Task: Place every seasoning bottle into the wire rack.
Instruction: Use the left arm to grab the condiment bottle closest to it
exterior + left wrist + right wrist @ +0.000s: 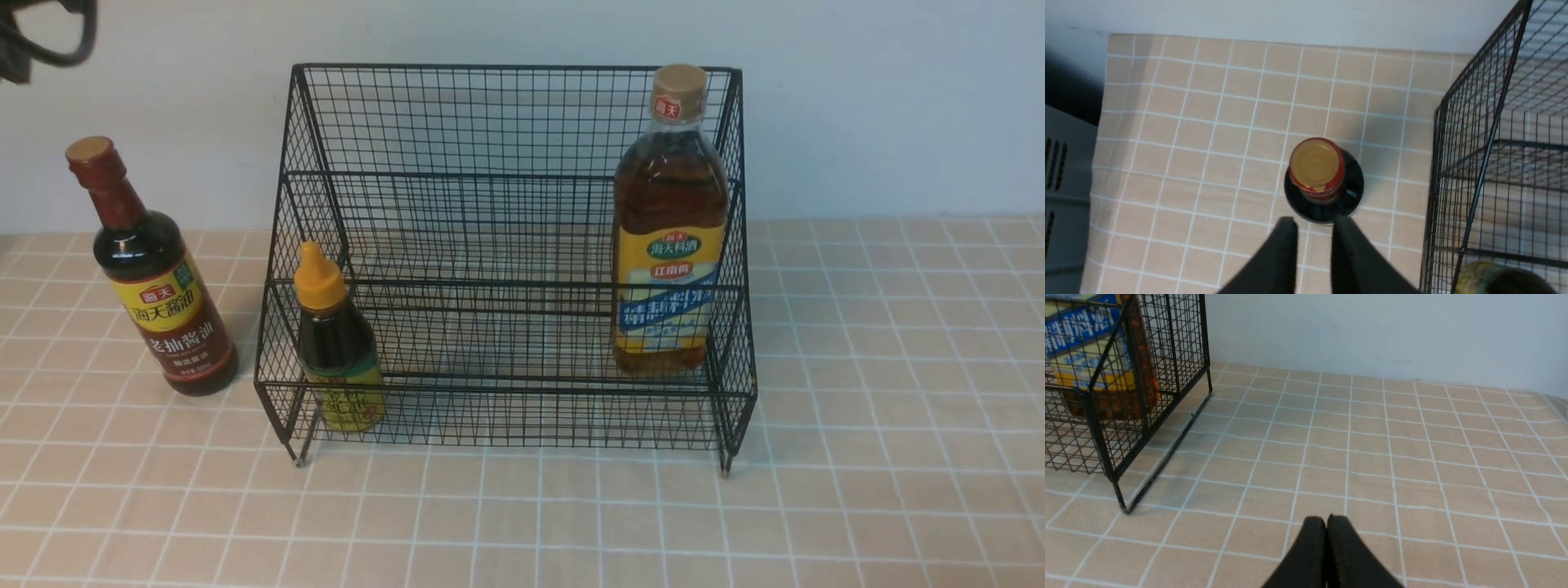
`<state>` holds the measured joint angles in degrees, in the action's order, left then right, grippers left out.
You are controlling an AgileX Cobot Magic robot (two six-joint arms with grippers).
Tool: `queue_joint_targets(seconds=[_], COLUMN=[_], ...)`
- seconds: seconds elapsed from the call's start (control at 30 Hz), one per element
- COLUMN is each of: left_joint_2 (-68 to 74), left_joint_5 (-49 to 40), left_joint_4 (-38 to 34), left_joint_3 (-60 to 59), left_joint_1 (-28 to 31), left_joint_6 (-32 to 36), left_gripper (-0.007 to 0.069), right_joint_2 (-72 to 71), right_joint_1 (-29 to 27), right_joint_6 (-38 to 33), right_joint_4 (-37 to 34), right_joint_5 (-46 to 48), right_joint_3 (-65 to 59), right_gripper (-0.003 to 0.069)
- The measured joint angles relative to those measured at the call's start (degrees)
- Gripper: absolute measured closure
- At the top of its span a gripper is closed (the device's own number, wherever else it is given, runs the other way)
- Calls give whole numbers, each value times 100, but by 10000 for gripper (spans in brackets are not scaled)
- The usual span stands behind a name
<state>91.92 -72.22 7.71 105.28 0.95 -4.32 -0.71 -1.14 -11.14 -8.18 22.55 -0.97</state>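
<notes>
Widen your left gripper (1311, 223), jaws barely parted and empty, to straddle the tall dark maroon-necked soy bottle (1318, 171); right gripper (1326, 521) is clenched.

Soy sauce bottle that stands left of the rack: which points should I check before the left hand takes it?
1. Soy sauce bottle upright on the table, outside the wire rack: ok.
2. Left hand open and empty, above the bottle: ok.
3. Opening wide enough for the neck: cannot tell.
4. Free room in the rack between the yellow-capped bottle and the amber bottle: ok.
5. Right hand shut, apart from the rack: ok.
</notes>
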Motion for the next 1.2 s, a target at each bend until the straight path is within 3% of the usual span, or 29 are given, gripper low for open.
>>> queue_joint_targets(seconds=[0.07, 0.1, 0.2, 0.4, 0.97, 1.13, 1.2], left_joint_2=[225, 242, 526, 892, 1414, 1564, 1605], left_joint_5=[0, 0, 5, 15, 48, 49, 54], left_joint_4=[4, 9, 282, 538, 417, 400, 320], left_joint_3=[-2, -2, -7, -7, -7, -7, -7], left_joint_1=[0, 0, 0, 0, 0, 0, 0], left_joint_6=[70, 70, 87, 87, 87, 97, 234], left_gripper=[340, 340, 168, 33, 55, 175, 281], right_joint_2=[0, 0, 0, 0, 0, 0, 0], right_joint_1=[0, 0, 0, 0, 0, 0, 0], right_joint_6=[0, 0, 0, 0, 0, 0, 0], right_joint_4=[0, 0, 0, 0, 0, 0, 0], right_joint_5=[0, 0, 0, 0, 0, 0, 0], right_joint_3=[0, 0, 0, 0, 0, 0, 0], right_gripper=[673, 673, 673, 673, 673, 673, 673])
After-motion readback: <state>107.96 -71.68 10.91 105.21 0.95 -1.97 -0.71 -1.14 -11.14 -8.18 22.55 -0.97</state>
